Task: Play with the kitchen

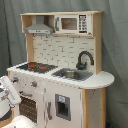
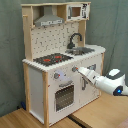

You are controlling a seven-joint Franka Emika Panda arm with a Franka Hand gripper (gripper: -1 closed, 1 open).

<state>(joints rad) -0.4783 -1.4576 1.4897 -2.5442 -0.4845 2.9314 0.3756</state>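
The kitchen [image 2: 55, 75] stood on a wooden table, its front knob [image 2: 74, 69] just ahead of the gripper [image 2: 80, 71], whose finger state could not be told. It was judged rigid and heavy; the small knobs seemed best grasped.

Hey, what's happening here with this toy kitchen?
A white robot arm is reaching toward the front of the toy kitchen, its gripper right by the knobs above the oven door. The oven door looks closed. Nothing sits on the hob or in the sink.
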